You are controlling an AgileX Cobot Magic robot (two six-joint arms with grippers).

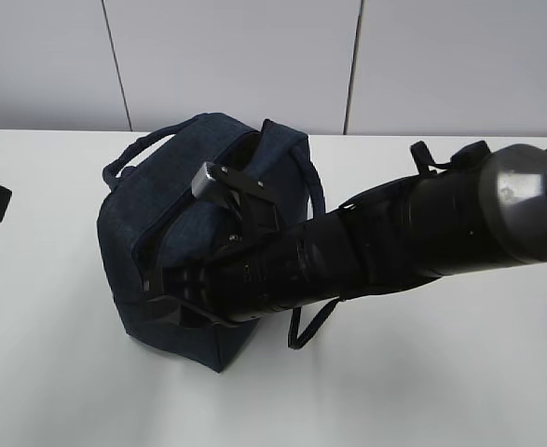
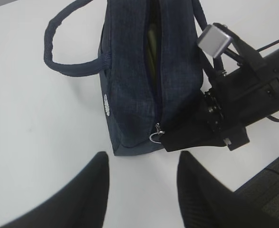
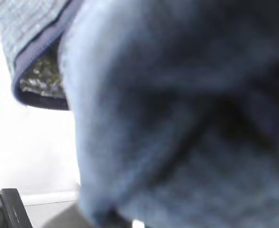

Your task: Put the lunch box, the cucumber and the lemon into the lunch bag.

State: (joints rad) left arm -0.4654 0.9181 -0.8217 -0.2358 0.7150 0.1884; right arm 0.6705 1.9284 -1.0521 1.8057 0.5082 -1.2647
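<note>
The navy lunch bag [image 1: 175,237] stands mid-table, its top zip parted to a narrow slit. Inside the slit a strip of olive green [image 2: 151,45] shows; I cannot tell what it is. Lunch box, cucumber and lemon are out of view. My right gripper [image 1: 166,296] is at the bag's near end, beside the metal ring pull [image 2: 155,137], partly open. In the right wrist view, blurred navy cloth [image 3: 187,114] hides the jaws. My left gripper [image 2: 141,190] hangs open over bare table in front of the bag, holding nothing.
The right arm [image 1: 394,237] lies across the bag's right side. One looped handle [image 2: 63,66] sticks out to the left, a strap [image 1: 301,331] hangs by the arm. The table's edge [image 2: 267,166] runs close at the lower right of the left wrist view.
</note>
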